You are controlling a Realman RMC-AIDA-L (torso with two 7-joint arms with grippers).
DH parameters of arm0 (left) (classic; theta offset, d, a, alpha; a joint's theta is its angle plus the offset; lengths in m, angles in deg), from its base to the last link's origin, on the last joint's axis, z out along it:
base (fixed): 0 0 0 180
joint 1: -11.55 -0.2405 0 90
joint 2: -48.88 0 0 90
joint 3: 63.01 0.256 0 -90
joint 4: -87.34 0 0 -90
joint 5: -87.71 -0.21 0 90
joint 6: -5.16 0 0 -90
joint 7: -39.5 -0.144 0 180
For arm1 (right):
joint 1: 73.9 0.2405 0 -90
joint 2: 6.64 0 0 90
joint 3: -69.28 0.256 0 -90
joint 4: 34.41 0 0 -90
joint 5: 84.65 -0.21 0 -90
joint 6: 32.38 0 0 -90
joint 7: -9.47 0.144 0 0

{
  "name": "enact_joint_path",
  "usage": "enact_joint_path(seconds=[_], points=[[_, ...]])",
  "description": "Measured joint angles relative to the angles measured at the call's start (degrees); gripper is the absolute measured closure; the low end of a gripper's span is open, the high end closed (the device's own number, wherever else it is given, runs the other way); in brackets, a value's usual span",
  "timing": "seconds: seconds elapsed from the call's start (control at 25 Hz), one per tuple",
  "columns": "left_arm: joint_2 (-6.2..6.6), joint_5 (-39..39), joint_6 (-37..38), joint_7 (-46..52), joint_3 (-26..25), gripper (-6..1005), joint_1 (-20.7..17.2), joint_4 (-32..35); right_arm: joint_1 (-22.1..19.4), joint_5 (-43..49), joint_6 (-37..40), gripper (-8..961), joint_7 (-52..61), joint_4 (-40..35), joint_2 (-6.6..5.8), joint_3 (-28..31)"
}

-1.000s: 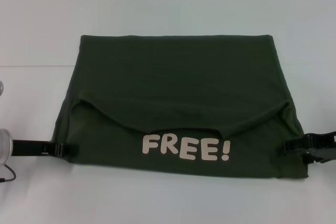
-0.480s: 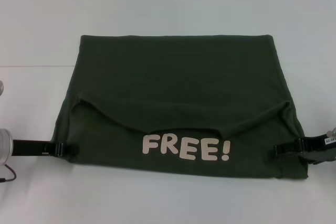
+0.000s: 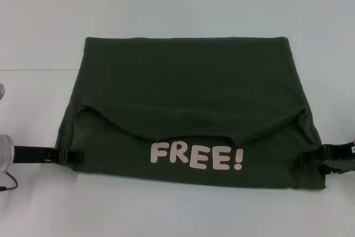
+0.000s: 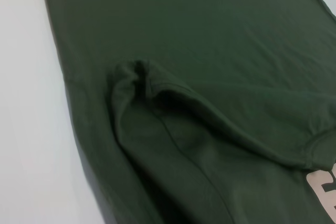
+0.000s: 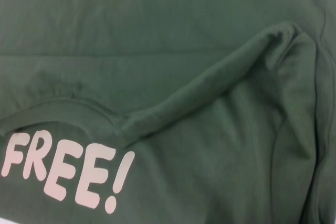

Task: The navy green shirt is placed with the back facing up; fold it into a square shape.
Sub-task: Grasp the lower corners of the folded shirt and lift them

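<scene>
The navy green shirt (image 3: 188, 98) lies flat on the white table (image 3: 177, 4), folded into a wide block, with a folded-over flap across its near half. Pale lettering "FREE!" (image 3: 196, 157) shows near its front edge. My left gripper (image 3: 72, 156) lies low at the shirt's near left edge. My right gripper (image 3: 304, 158) lies at the near right edge, its tip over the cloth. In the left wrist view the shirt (image 4: 210, 77) fills most of the frame with a bunched fold (image 4: 139, 77). The right wrist view shows the shirt (image 5: 184, 51) and its lettering (image 5: 63, 174).
Bare white table surrounds the shirt on all sides. The silver end of my left arm (image 3: 4, 154) and a thin dark cable (image 3: 8, 184) sit at the left edge of the head view.
My right gripper slid inward over the shirt's right edge, then drew back out to about where it began. The left gripper and the shirt have hardly moved.
</scene>
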Motion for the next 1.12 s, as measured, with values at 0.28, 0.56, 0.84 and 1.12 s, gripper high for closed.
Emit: enact_joint_path(seconds=[0.28,0.56,0.84,1.12], points=[[0.01,0.00,0.07,0.04,-0.01,959,0.00,0.00,0.36,0.00,-0.42,104,-0.02,0.15,0.63,-0.56],[0.01,0.00,0.42,0.04,-0.52,959,-0.15,0.00,0.76,0.00,-0.72,103,-0.11,0.16,1.41,-0.74],[0.01,0.00,0.44,0.04,-0.64,959,-0.18,0.00,1.06,-3.14,0.60,103,-1.30,0.54,1.43,-0.77],[0.00,0.03,0.43,0.04,-0.71,959,-0.30,0.00,0.42,-4.03,1.04,102,-1.76,0.78,0.67,-0.76]])
